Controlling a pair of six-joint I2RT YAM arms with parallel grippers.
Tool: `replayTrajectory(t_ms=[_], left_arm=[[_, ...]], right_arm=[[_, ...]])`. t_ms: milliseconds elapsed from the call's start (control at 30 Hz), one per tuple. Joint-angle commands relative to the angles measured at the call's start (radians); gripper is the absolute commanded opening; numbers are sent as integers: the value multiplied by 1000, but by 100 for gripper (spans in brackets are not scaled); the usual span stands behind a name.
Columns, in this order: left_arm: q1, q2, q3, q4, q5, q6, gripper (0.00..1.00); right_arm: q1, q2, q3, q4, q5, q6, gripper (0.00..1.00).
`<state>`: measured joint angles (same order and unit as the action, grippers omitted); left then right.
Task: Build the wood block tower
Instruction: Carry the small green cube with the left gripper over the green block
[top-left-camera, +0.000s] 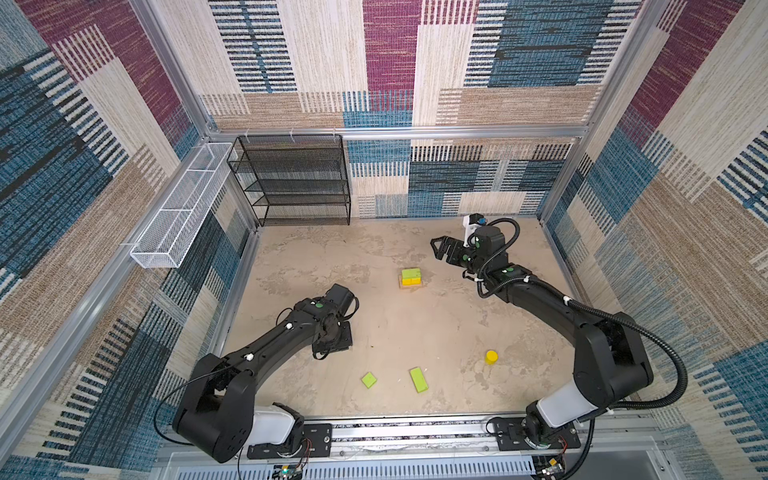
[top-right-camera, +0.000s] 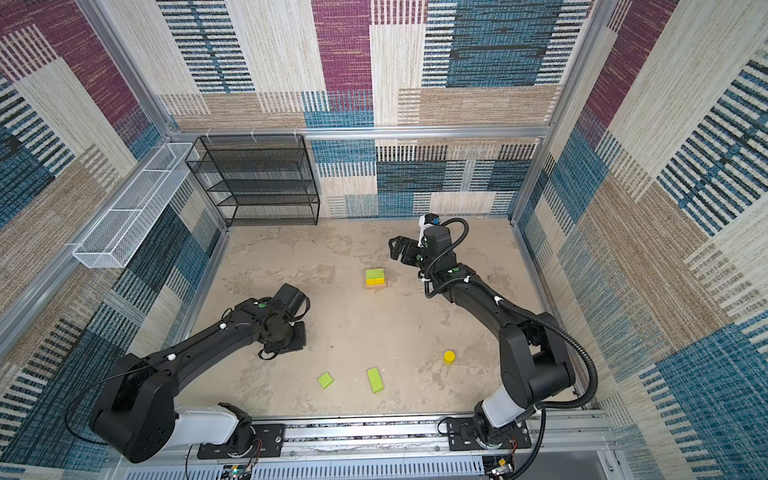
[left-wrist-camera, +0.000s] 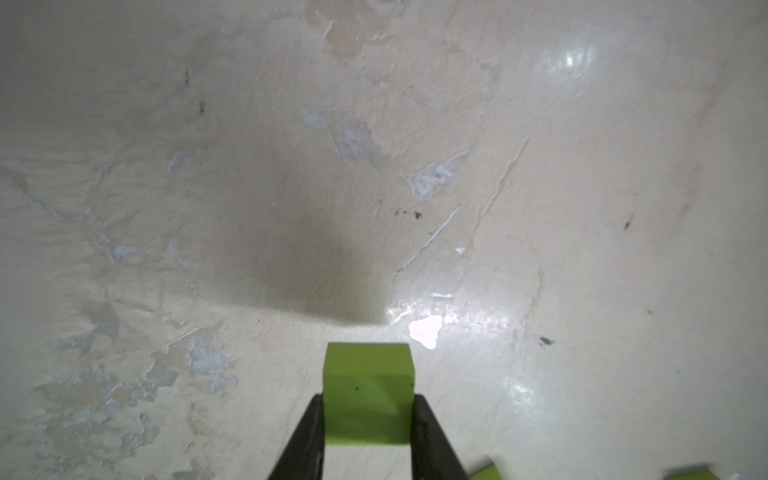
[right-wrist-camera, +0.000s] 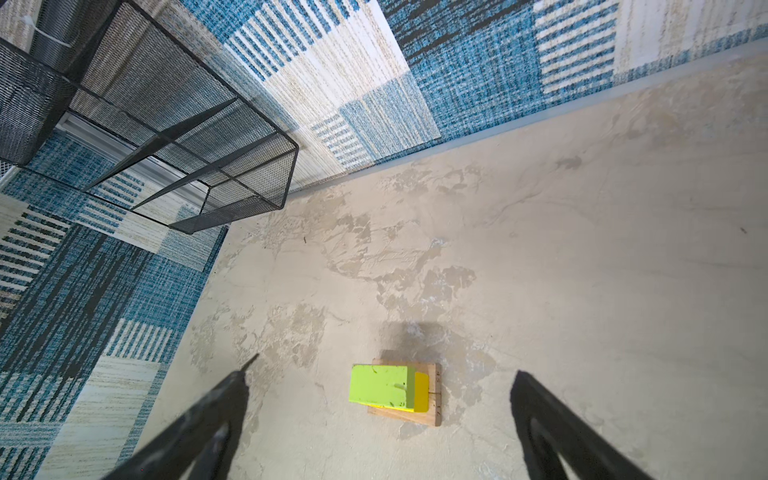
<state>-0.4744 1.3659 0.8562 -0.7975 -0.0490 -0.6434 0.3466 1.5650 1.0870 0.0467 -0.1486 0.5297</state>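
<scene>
Lime-green block (left-wrist-camera: 368, 374) clamped in left gripper (left-wrist-camera: 369, 399), end protruding past fingertips, part-built tower (top-left-camera: 411, 277) stacked mid-table, right gripper (top-left-camera: 437, 248) spread wide nearby, loose green plank (top-left-camera: 418, 379) laid long-axis near-to-far

Both arms are matte black with rounded joint housings: the left arm (top-left-camera: 266, 349) at seven o'clock in both top views, the right arm (top-left-camera: 552, 299) at four. Each has a white shell (top-left-camera: 270, 428) on its lowest link, a green dot (top-left-camera: 319, 305) near the wrist and small white cable clips. A ribbed black hose (top-left-camera: 683, 380) loops along the right arm. Both stand on black base plates (top-left-camera: 286, 446).
</scene>
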Motion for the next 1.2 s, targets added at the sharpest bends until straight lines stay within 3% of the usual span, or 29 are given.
replayTrajectory(t_ms=[0,367,1167], left_arm=[[-4,12,38,-45,-2,3,24],[-55,161,271,-71,-24,19,24],[-144,742,1126,-277,-30,70,24]], right_arm=[[-3,-3,-2,23,-9,2,99],[-17,-5,-10,19,-11,1,99],[-92,-34,-65,-12,64,4,99]])
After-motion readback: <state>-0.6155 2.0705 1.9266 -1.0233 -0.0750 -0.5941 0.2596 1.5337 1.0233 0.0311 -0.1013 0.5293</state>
